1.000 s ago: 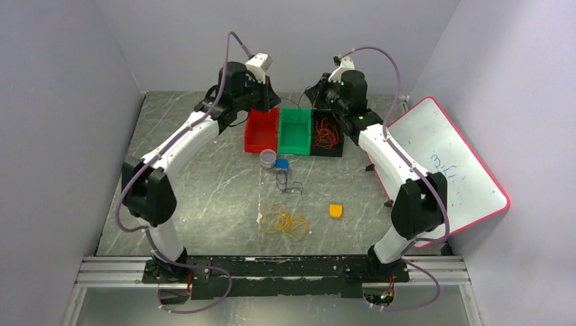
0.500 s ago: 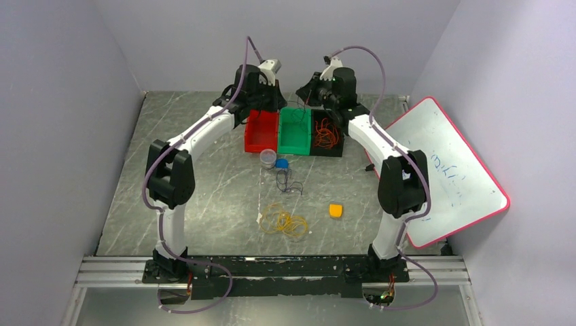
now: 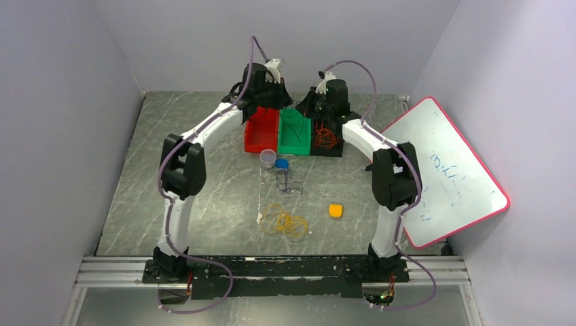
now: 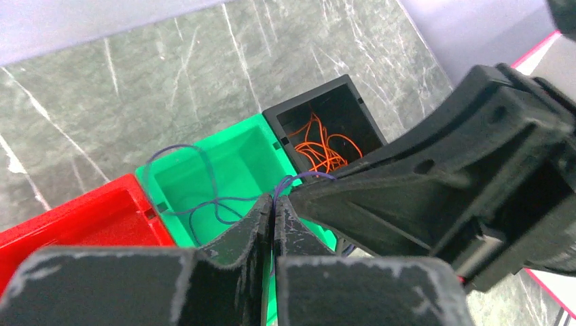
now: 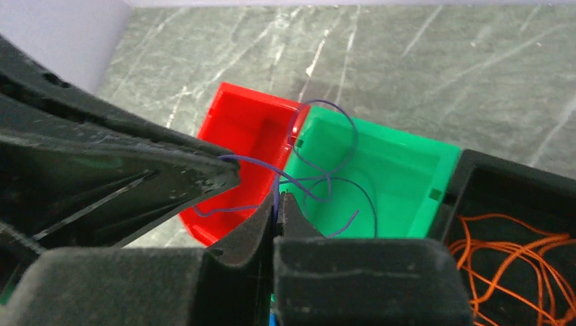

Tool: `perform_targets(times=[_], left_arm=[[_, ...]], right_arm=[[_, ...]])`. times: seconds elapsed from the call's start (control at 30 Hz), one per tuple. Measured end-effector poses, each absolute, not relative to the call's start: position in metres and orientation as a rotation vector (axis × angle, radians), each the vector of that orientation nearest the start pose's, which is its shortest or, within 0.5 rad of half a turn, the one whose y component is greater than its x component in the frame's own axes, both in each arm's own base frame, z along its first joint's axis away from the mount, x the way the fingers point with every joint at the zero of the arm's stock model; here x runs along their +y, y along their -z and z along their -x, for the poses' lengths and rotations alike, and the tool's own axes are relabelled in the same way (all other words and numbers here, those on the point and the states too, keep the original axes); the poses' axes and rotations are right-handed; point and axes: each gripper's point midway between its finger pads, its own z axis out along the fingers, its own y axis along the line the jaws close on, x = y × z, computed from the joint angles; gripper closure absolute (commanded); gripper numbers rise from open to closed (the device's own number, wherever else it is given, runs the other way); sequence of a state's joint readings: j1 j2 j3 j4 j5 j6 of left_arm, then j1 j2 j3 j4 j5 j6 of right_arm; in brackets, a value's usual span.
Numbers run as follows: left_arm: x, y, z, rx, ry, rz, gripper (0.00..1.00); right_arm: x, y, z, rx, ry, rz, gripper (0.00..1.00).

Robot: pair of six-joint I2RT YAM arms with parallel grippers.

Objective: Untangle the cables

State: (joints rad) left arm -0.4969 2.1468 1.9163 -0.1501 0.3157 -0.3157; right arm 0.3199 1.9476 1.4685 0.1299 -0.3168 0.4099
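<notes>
The cables are thin wires. A purple one [image 4: 204, 170] loops over the green bin [image 4: 238, 153], and both grippers pinch it. My left gripper [image 4: 274, 202] is shut on it at its tips, and my right gripper [image 5: 277, 197] is shut on the same purple cable [image 5: 319, 102]. The two grippers [image 3: 280, 102] [image 3: 309, 103] nearly touch above the bins. A red-orange cable [image 4: 319, 146] lies in the black bin [image 3: 337, 151]. On the table lie a yellow cable [image 3: 284, 221] and a dark cable [image 3: 285, 182].
A red bin [image 3: 260, 136] stands left of the green bin [image 3: 293, 141]. In front of them sit a small clear cup [image 3: 268, 158] and a blue cap [image 3: 282, 164]. An orange block [image 3: 335, 210] lies right of the yellow cable. A pink-rimmed whiteboard [image 3: 445, 170] leans at the right.
Both arms have swung inward and down, bringing the grippers close together above the bins. Both stayed shut.
</notes>
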Motion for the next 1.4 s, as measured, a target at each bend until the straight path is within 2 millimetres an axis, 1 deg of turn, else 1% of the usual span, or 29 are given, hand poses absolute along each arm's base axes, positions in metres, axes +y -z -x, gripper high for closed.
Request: perform_targets(times=[0.13,0.23,0.37,0.43,0.53,0.67,0.73,0.9,1.0,1.13,1.27,1.3,1.33,1.4], left_arm=[[-0.367,-0.186,-0.520,2.030,0.860,-0.397,0.93],[-0.374,-0.171,-0.518,2.058,0.874,-0.403,0.93],[-0.379,-0.166,-0.515,2.068,0.883,-0.407,0.93],[-0.379,-0.166,-0.516,2.066,0.884,-0.406,0.93],[-0.379,-0.163,-0.515,2.071,0.884,-0.402,0.93],[-0.377,-0.156,-0.513,2.088,0.879,-0.401,0.92],[-0.377,-0.151,-0.514,2.097,0.874,-0.398,0.88],[-0.377,-0.140,-0.514,2.118,0.870,-0.397,0.70],[-0.375,-0.136,-0.513,2.133,0.861,-0.396,0.60],[-0.372,-0.134,-0.516,2.131,0.839,-0.391,0.52],[-0.360,-0.121,-0.512,2.167,0.801,-0.377,0.45],[-0.358,-0.119,-0.510,2.174,0.792,-0.376,0.38],[-0.355,-0.117,-0.509,2.181,0.783,-0.372,0.33],[-0.350,-0.117,-0.508,2.184,0.768,-0.371,0.30]], right_arm=[[0.235,-0.169,-0.521,2.006,-0.712,0.095,1.00],[0.222,-0.162,-0.520,2.023,-0.640,0.051,1.00],[0.205,-0.166,-0.519,2.017,-0.584,0.011,1.00],[0.201,-0.170,-0.520,2.007,-0.582,0.008,1.00],[0.202,-0.171,-0.519,2.008,-0.603,0.024,1.00],[0.209,-0.172,-0.515,2.008,-0.654,0.061,1.00],[0.214,-0.173,-0.512,2.010,-0.681,0.079,1.00],[0.221,-0.175,-0.508,2.007,-0.728,0.112,1.00],[0.221,-0.174,-0.507,2.009,-0.730,0.113,1.00],[0.218,-0.174,-0.509,2.010,-0.711,0.094,1.00],[0.216,-0.172,-0.511,2.011,-0.697,0.082,1.00],[0.216,-0.171,-0.511,2.013,-0.696,0.082,1.00],[0.216,-0.170,-0.512,2.015,-0.694,0.080,1.00],[0.216,-0.166,-0.512,2.023,-0.694,0.076,1.00]])
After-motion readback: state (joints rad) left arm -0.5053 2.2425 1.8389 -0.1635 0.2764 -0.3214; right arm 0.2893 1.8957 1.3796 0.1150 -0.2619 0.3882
